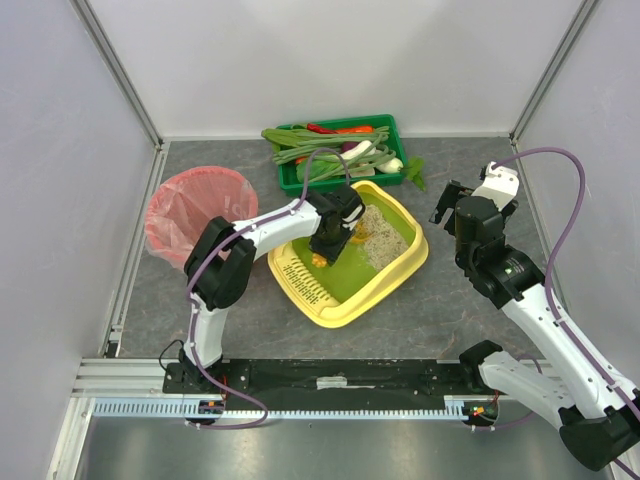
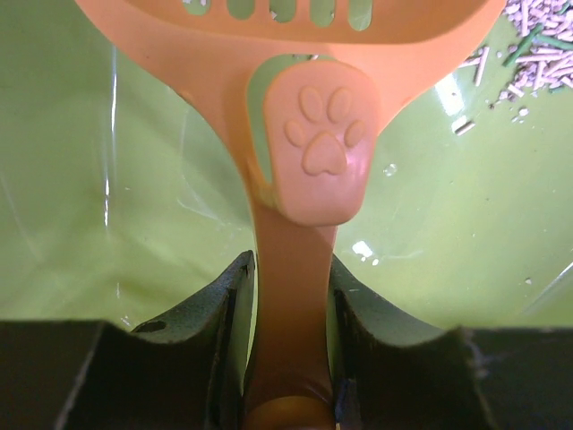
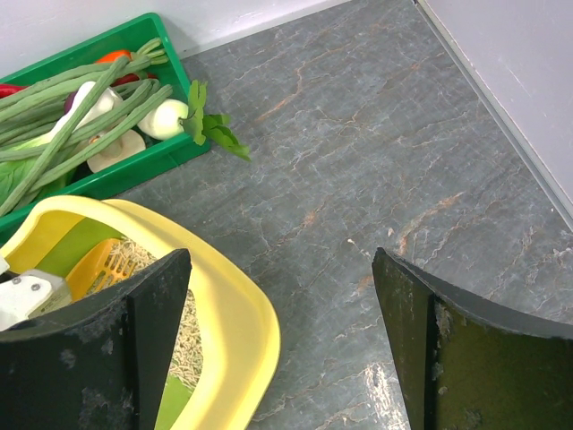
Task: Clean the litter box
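From my station, the grey stone-patterned table fills the overhead view. The litter box sits near its middle, set at an angle, with the slotted ledge toward the arm bases and the pale litter heaped at the far end. Behind it, nearly touching, is the green crate of vegetables. The red bin with its pink bag stands to the left, apart from the box.

My left arm reaches over the box rim. Its claw, the left gripper, is down inside the box, clamped on the handle of an orange scoop — both fingers press the handle just below the paw-print tab. The slotted scoop head lies over the bare lime-green floor, and loose pellets are scattered off to one side.

My right arm is out to the right. The right gripper hangs over bare table — fingers spread wide, holding nothing, just beside the box's yellow rim.
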Tool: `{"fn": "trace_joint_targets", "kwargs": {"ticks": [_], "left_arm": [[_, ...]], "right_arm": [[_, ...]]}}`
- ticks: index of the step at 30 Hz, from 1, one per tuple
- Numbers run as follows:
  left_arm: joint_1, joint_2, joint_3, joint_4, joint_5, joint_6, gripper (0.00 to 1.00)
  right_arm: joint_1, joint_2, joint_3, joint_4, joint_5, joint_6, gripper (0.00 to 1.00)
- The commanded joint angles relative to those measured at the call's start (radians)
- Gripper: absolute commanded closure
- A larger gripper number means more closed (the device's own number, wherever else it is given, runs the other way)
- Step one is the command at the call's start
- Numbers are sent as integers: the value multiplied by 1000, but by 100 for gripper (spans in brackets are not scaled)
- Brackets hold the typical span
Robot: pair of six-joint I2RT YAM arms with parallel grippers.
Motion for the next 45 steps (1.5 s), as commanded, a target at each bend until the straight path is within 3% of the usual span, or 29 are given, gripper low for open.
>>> {"fn": "trace_joint_targets", "kwargs": {"ticks": [1,17,34,45], "left_arm": [[5,-34,-10,128,-4,37,98],[5,-152,-133,217,-24,22,98],[5,-12,-10,203,-6,63,98],[6,-61,-75,361,8,88,98]], "right_arm": [[-4,-2,2,-1,3,16,9],[-3,6,5,-1,4,16,9],[-4,11,8,-4,12,21,9],[-3,24,17,-5,12,16,9]]}}
